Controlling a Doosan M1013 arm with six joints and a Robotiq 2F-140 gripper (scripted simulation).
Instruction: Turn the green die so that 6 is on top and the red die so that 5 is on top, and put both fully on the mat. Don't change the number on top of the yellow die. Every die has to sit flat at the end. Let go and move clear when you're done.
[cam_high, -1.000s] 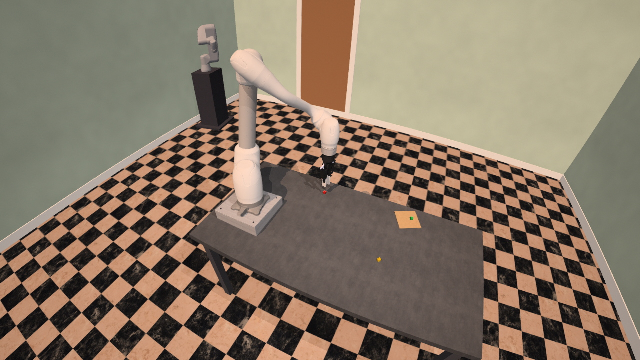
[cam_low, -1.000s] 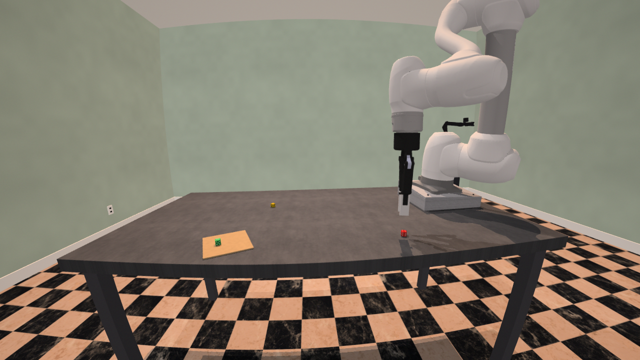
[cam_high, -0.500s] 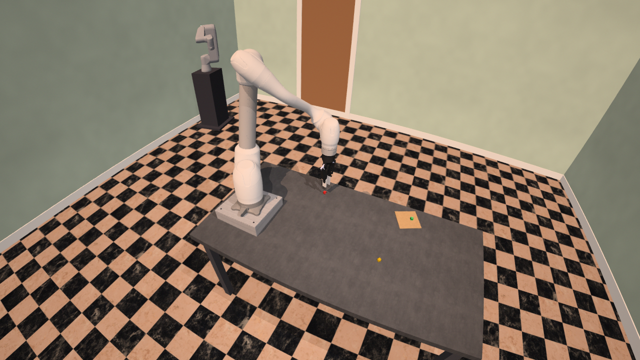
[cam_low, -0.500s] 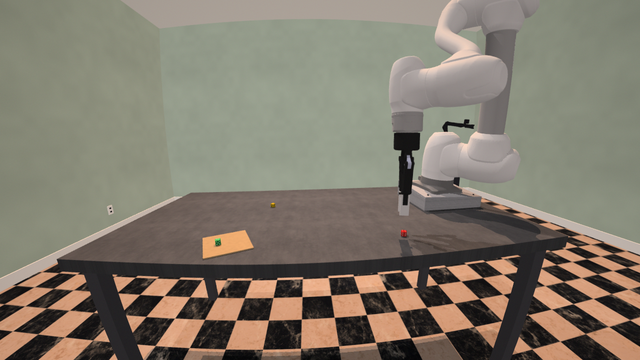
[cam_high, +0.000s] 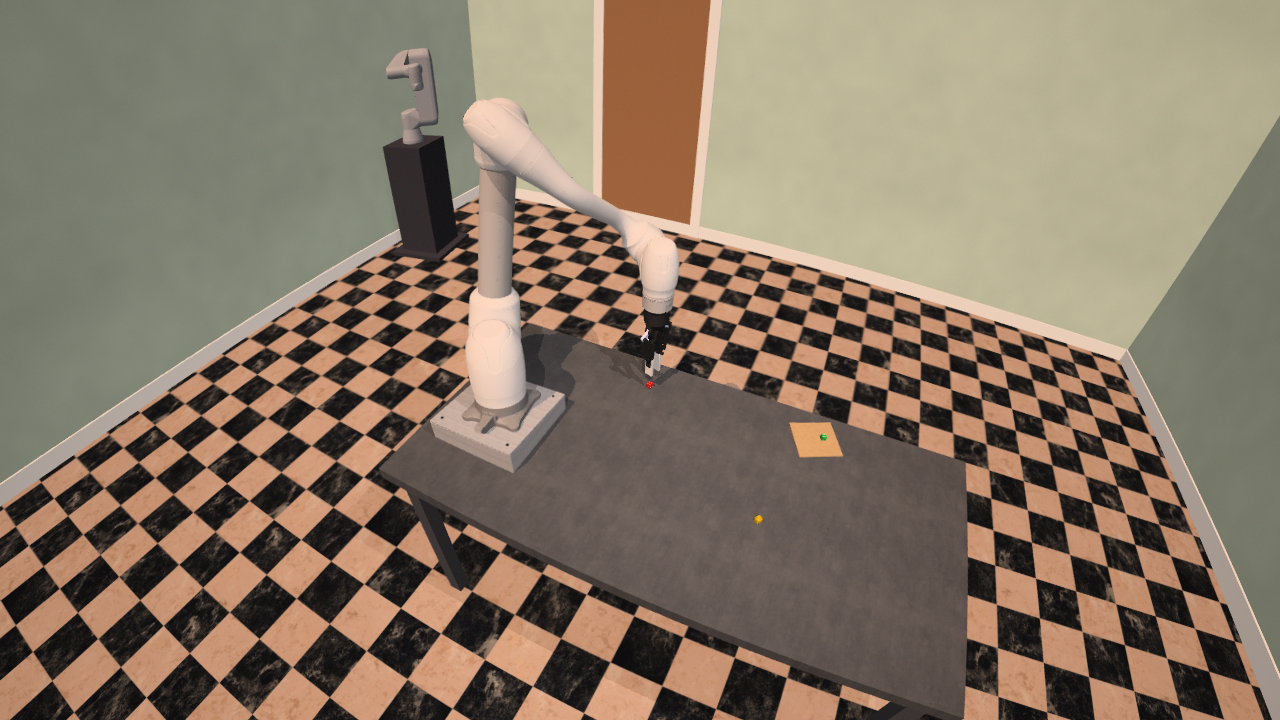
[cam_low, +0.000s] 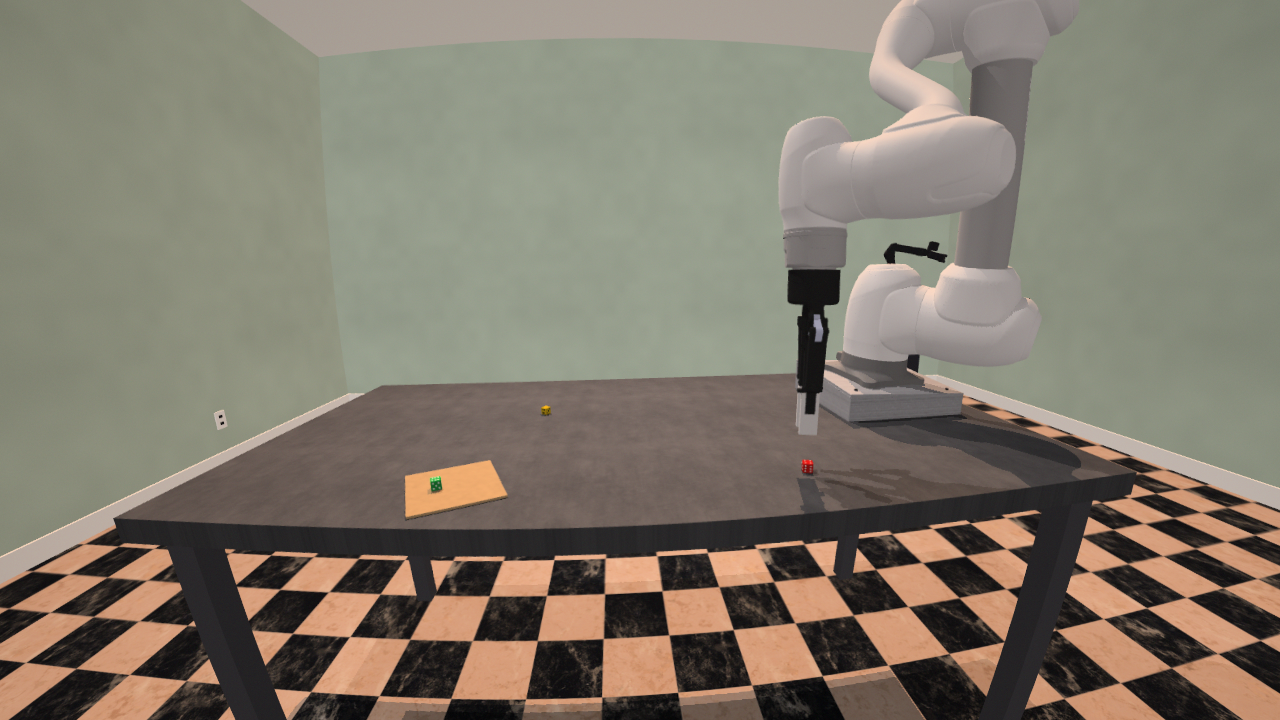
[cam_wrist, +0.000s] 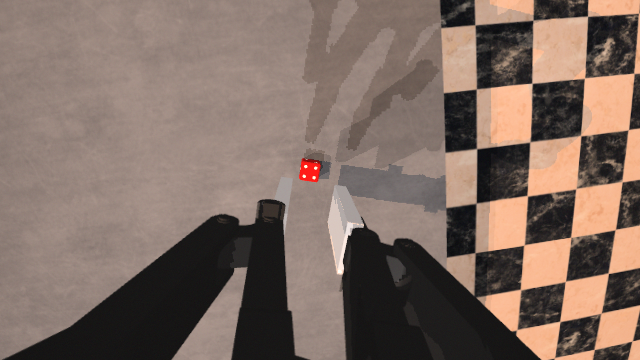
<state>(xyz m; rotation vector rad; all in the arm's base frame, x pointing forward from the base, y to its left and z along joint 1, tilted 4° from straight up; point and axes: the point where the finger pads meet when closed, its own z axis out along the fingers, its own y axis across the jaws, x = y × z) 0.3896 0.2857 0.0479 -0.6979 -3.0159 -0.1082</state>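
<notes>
The red die (cam_high: 649, 385) (cam_low: 807, 467) (cam_wrist: 310, 170) sits flat on the table with 4 on top. My gripper (cam_high: 652, 370) (cam_low: 807, 431) (cam_wrist: 310, 200) hangs above the red die, pointing down. Its fingers are partly open, with a narrow gap and nothing between them. The green die (cam_high: 823, 437) (cam_low: 435, 484) rests on the tan mat (cam_high: 805, 448) (cam_low: 476, 488), inside its edges; its top number is too small to read. The yellow die (cam_high: 758, 519) (cam_low: 546, 411) stands on the table away from the mat; its top number is not clear.
The dark table (cam_high: 626, 501) (cam_low: 626, 465) (cam_wrist: 125, 100) carries the arm's base block (cam_high: 512, 447) (cam_low: 895, 404). The red die is close to one long table edge, with checkered floor (cam_wrist: 505, 170) beyond it. Arm shadows fall around the red die.
</notes>
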